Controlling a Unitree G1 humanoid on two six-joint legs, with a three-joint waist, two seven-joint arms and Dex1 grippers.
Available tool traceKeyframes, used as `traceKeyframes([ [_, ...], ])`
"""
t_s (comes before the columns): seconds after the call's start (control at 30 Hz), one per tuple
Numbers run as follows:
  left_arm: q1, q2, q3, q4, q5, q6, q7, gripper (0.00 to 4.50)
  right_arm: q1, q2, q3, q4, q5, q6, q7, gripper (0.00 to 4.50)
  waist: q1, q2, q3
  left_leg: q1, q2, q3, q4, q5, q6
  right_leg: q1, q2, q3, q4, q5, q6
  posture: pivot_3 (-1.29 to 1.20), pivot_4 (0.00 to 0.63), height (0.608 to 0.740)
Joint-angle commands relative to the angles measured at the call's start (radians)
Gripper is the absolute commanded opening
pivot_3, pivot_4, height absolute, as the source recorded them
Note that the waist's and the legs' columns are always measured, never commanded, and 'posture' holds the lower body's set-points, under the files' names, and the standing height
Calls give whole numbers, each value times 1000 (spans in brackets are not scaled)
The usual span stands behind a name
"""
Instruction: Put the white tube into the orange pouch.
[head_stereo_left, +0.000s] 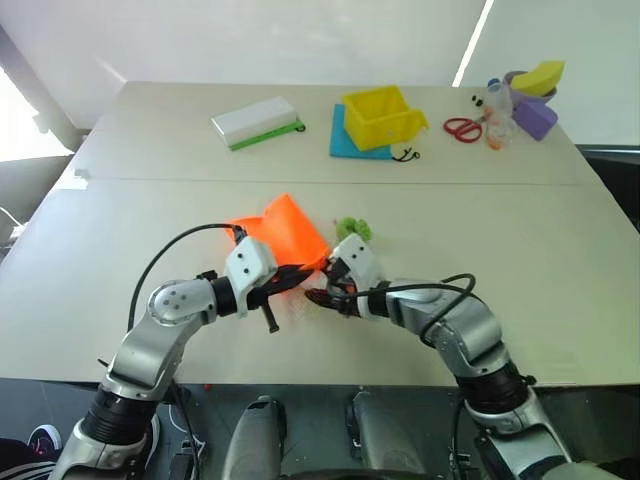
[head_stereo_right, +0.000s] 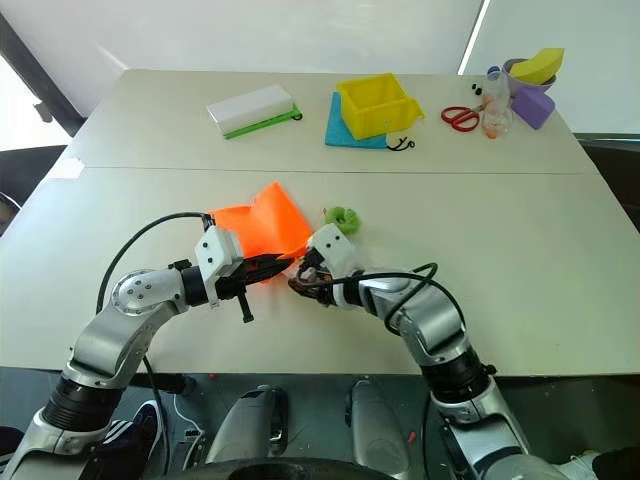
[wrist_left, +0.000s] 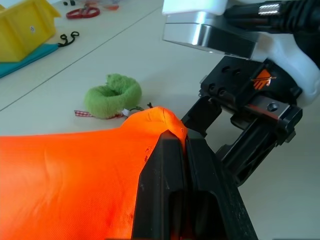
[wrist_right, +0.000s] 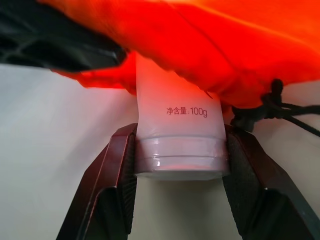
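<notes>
Right wrist view showed the right gripper (wrist_right: 179, 165) clamping the white tube (wrist_right: 175, 130), partly entered in the orange pouch (wrist_right: 210, 45), whose rim the left gripper (wrist_left: 181, 150) pinched; release remained.

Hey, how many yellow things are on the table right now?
2. A yellow bin sits on a blue mat at the far middle of the table; a yellow sponge-like piece tops the purple items at the far right corner. More could be hidden there.

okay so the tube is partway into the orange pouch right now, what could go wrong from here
The left gripper pinches just one edge of the orange pouch; if the fabric slips, the mouth could collapse around the white tube.

The right gripper holds the tube at its cap end, so pushing might tilt it or snag it on the dark cord instead of sliding it deeper.
</notes>
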Motion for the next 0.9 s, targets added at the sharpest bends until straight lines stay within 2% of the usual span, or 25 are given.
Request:
traceKeyframes([
  [0.03,-1,1,15,-37,-24,0,0,0,-36,19,-3,-1,4,-11,-9,1817,0,0,0,0,0,0,0,0,0,0,0,0,0,0,0,0,150,740],
  [0.23,1,-8,6,-11,-15,-20,-3,0,-92,60,62,80,-37,-54,-17,1817,-4,0,0,0,0,0,0,0,0,0,0,0,0,0,0,0,150,740],
  [0.47,19,-12,3,5,-8,-49,-7,0,-94,97,77,136,-70,-98,-42,1817,-14,0,0,0,0,0,0,0,0,0,0,0,0,0,0,0,150,740],
  [0.7,32,-12,0,29,1,-79,-11,0,-82,83,88,128,-66,-106,0,1817,-24,0,0,0,0,0,0,0,0,0,0,0,1,0,0,0,150,740],
  [0.87,38,-14,-2,44,8,-100,-14,0,-74,64,102,105,-62,-106,35,4346,-24,0,0,0,0,0,0,0,0,0,0,0,1,0,0,0,150,740],
  [0.9,39,-14,-3,47,9,-103,-15,0,-72,57,102,98,-63,-109,41,4435,-23,0,0,0,0,0,0,0,0,0,0,0,1,0,0,0,150,740],
])
